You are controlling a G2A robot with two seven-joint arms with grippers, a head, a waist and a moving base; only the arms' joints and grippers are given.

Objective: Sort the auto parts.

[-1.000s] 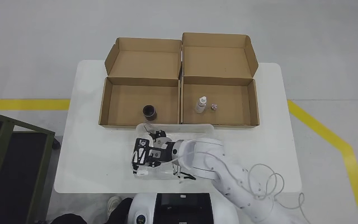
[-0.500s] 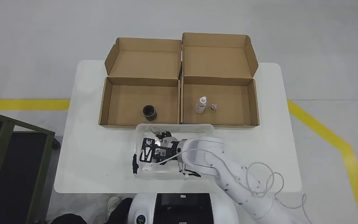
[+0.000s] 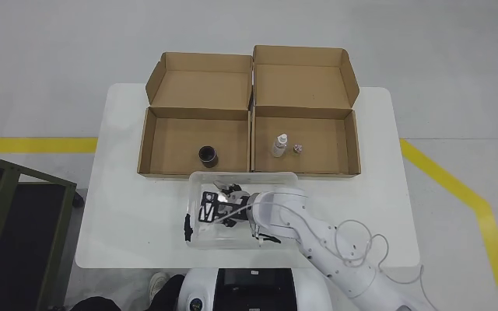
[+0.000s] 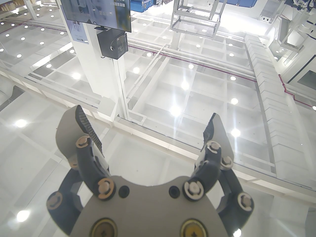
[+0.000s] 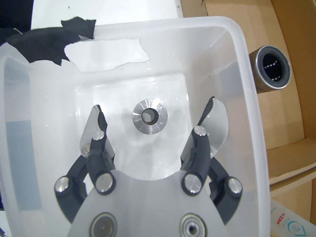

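Note:
A silver metal ring [image 5: 150, 119] with a centre hole lies flat on the floor of the clear plastic bin [image 5: 172, 23]. My right gripper [image 5: 154, 106] hangs open inside the bin just above the ring, one finger on each side, touching nothing. From above, the same gripper [image 3: 212, 205] sits in the bin's [image 3: 243, 175] left half. A dark cylindrical bearing [image 5: 270, 71] lies in the left cardboard box [image 3: 156, 148]. My left gripper [image 4: 147, 114] is open with nothing in it and points at the ceiling.
The right cardboard box [image 3: 342, 148] holds a small white bottle [image 3: 279, 145] and a tiny part [image 3: 299, 147]. Torn black tape [image 5: 49, 43] and a white label are stuck on the bin's wall. Bare white table [image 3: 132, 225] lies left of the bin.
My right gripper has moved down and a little to the right within the bin, staying open. Nothing in the boxes has moved.

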